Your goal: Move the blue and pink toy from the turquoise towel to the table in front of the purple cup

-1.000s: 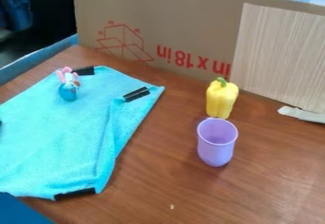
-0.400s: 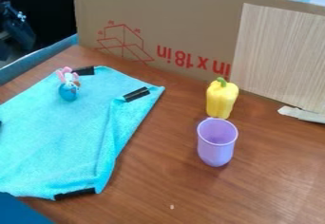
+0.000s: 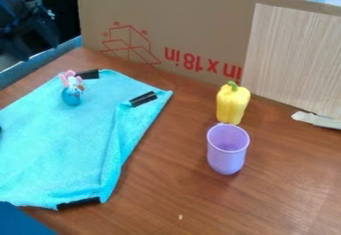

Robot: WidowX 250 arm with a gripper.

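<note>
Gripper [image 3: 39, 51] hangs up and left of the blue toy [image 3: 72, 95], apart

From my end this looks like a robotics lab: I see a black robot arm [image 3: 21, 17] at ten o'clock, past the corner of a wooden table [image 3: 173, 189]. At twelve, printed cardboard [image 3: 206, 25] stands like a makeshift screen. A black-stripped blue cloth [image 3: 60, 139] lies at nine; a toy-like yellow pepper [image 3: 232, 105] stands at three.
</note>
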